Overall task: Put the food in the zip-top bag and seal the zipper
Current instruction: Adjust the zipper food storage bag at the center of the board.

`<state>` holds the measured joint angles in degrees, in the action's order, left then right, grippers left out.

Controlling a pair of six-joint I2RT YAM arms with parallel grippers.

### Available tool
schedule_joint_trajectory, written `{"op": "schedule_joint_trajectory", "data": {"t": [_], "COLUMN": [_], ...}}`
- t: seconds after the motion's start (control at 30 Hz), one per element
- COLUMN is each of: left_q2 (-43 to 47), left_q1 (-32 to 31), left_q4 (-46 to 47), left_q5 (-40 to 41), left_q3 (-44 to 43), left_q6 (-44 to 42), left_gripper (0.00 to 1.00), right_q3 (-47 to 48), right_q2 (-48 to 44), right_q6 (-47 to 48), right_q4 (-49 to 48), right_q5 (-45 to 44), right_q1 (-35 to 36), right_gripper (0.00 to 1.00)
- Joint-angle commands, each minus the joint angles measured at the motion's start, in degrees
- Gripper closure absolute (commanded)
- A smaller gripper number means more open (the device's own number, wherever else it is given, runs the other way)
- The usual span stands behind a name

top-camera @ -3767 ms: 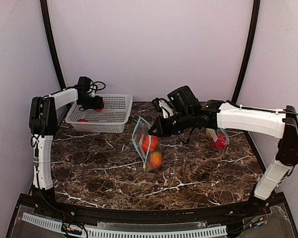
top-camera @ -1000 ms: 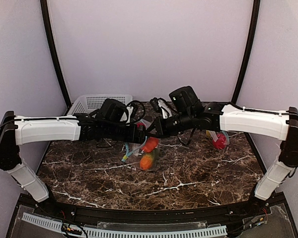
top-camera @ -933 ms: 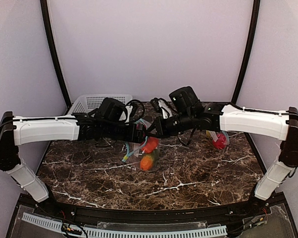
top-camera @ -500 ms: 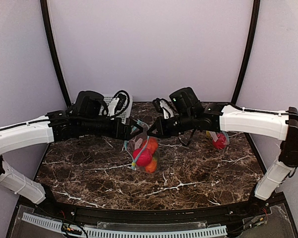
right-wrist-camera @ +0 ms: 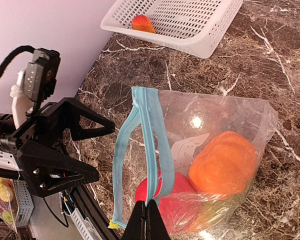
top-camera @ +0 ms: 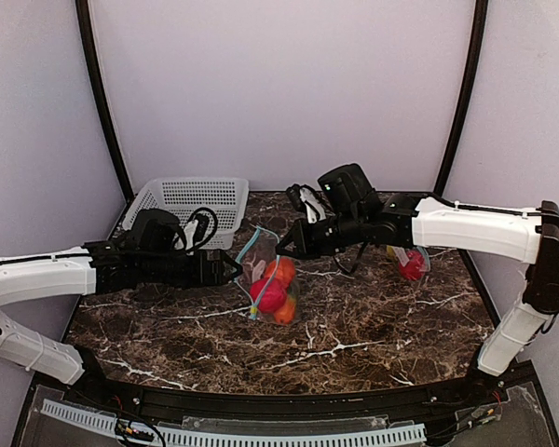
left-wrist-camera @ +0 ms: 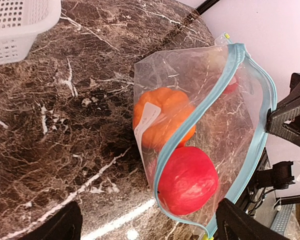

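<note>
Fruit is seen inside the zip-top bag (top-camera: 259, 256), which is set near the middle of the marble table (top-camera: 354, 326) with its mouth held up and its blue zipper track (right-wrist-camera: 141, 100) gaping. A red fruit (left-wrist-camera: 187, 180) is lodged just inside the mouth, and an orange fruit (left-wrist-camera: 162, 122) is pressed against it, deeper in the bag. In the top view another patch of orange is made out at the bag's near end (whether it is a separate piece cannot be told).

The right gripper (right-wrist-camera: 146, 206) is pressed together on the blue zipper track, so that one lip of the bag is pinched and lifted off the table. The left gripper (top-camera: 235, 271) is spread wide and nothing is held in it. It is poised just left of the bag's mouth, apart from the plastic, with both fingers pointed toward the opening. The zipper is not sealed.

A white mesh basket (top-camera: 196, 183) is placed at the far left of the table, well apart from the bag, and one more orange-red fruit (right-wrist-camera: 142, 23) is seen lying in a corner of it. A second clear pouch (top-camera: 411, 263) with red contents is found on the right side of the table, beside the right arm.
</note>
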<state>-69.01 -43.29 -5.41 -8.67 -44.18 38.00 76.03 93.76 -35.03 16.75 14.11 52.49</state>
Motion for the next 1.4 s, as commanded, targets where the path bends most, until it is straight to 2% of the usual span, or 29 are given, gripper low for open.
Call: {"op": "schedule_joint_trajectory", "data": {"t": [0.0, 0.23, 0.3, 0.33, 0.37, 0.4, 0.47, 0.63, 0.73, 0.87, 1.03, 1.07, 1.27, 1.37], "left_q2": [-1.9, -7.7, -9.1, -9.7, -9.9, -9.8, -9.5, -8.8, -9.1, -9.9, -13.2, -14.0, -16.9, -17.5], "left_q1": [0.1, 0.2, 0.0, -0.2, -0.4, -0.4, -0.8, -3.0, -3.6, -3.6, -3.6, -3.6, -3.3, -3.1], "left_q4": [8.5, 17.3, 19.2, 20.5, 20.9, 21.0, 19.8, 16.8, 18.3, 16.7, 20.7, 20.9, 19.4, 20.0], "left_q5": [-4.0, -8.5, -9.5, -9.8, -10.4, -11.0, -11.9, -14.9, -17.1, -14.9, -15.2, -15.3, -14.4, -14.6], "left_q3": [3.1, 3.7, 3.4, 3.1, 2.8, 1.8, -0.7, -7.7, -8.1, -7.2, -5.3, -5.2, -4.9, -4.2], "left_q6": [5.1, 8.1, 8.7, 8.9, 8.8, 8.6, 7.8, 7.2, 8.8, 8.3, 9.9, 10.0, 7.9, 7.9], "left_gripper": [0.10, 0.49, 0.63, 0.74, 0.79, 0.90, 0.98, 0.99, 0.99, 0.99, 0.99, 0.99, 0.99, 0.99], "right_q3": [-0.3, -0.4, -0.4, -0.3, -0.2, 0.0, 0.7, 3.5, 4.1, 3.7, 1.5, 0.6, -7.3, -9.6], "right_q2": [-0.1, -0.2, -0.4, -0.5, -0.6, -0.7, -0.8, -2.7, -4.7, -5.0, -3.2, -3.1, -4.1, -4.0], "right_q6": [0.2, 0.2, 0.4, 0.5, 0.5, 0.8, 1.4, 3.1, 4.0, 4.1, 3.1, 3.2, 4.5, 4.8], "right_q4": [-1.5, -1.5, -1.3, -1.2, -0.9, -0.4, 1.0, 7.4, 9.2, 10.0, 9.1, 8.0, 0.0, -2.5], "right_q5": [0.3, 0.2, 0.0, -0.3, -0.6, -0.9, -2.1, -9.6, -11.9, -11.8, -7.8, -6.1, 6.7, 11.1], "right_q1": [-0.2, -0.2, -0.2, -0.2, -0.3, -0.3, -0.7, -2.0, -2.3, -2.8, -3.1, -3.1, -3.0, -2.6], "right_gripper": [1.00, 1.00, 1.00, 1.00, 1.00, 1.00, 1.00, 1.00, 1.00, 1.00, 0.99, 0.95, 0.47, 0.28]}}
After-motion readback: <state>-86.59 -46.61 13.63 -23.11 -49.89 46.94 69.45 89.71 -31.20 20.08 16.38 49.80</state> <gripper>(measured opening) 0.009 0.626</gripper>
